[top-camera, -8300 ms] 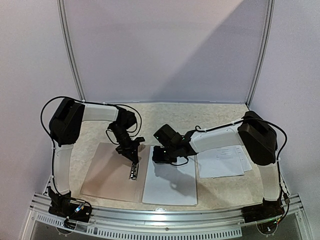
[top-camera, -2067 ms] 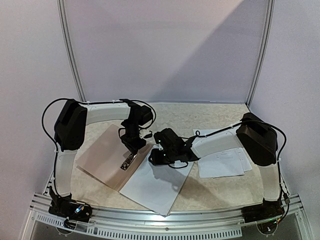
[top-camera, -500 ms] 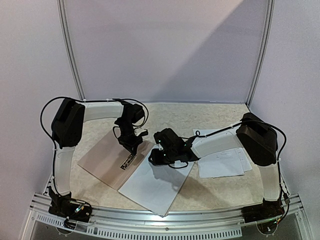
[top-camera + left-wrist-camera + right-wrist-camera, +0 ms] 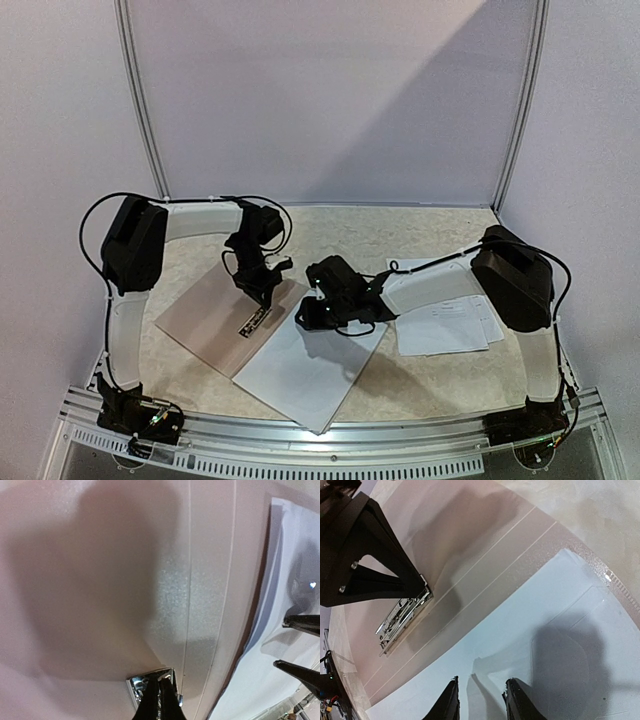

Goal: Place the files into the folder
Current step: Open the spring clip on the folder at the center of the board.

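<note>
From above, the folder (image 4: 200, 320) lies open and slanted on the mottled table (image 4: 400, 235), with one metal clip (image 4: 257, 322) at its spine; white files (image 4: 310, 385) cover its right half, and a second, fanned pile (image 4: 440, 325) lies close beside it under the right arm, count unclear; the left gripper (image 4: 265, 292) is over the clip's far end and the right gripper (image 4: 312, 318) over the sheet's far corner; eight seconds ago folder and sheet lay square to the near edge, now both are turned; in the left wrist view the left gripper (image 4: 160, 692) has its tips pressed together on the chrome clip (image 4: 137, 684), whether pinching it I cannot tell; in the right wrist view the right gripper (image 4: 480, 700) is spread apart, empty, just above the white sheet (image 4: 545, 630).
</note>
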`<state>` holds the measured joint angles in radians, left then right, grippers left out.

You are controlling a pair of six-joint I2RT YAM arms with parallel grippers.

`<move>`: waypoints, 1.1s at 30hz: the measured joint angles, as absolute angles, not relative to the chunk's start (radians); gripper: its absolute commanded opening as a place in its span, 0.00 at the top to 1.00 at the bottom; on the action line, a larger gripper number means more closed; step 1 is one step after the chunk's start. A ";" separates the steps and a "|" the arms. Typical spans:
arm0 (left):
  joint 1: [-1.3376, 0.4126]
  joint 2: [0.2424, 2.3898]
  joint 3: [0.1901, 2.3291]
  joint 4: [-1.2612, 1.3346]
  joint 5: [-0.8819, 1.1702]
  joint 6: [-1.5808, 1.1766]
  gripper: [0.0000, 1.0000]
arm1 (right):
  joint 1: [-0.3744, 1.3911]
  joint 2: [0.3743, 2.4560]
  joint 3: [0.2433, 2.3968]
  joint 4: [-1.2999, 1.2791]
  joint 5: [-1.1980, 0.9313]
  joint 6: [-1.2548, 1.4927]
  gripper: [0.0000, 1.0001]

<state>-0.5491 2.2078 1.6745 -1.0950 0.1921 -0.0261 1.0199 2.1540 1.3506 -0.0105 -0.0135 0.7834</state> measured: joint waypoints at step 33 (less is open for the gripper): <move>-0.506 2.149 1.640 -1.085 0.192 0.030 1.00 | 1.019 2.167 1.367 -0.009 -0.041 0.784 0.68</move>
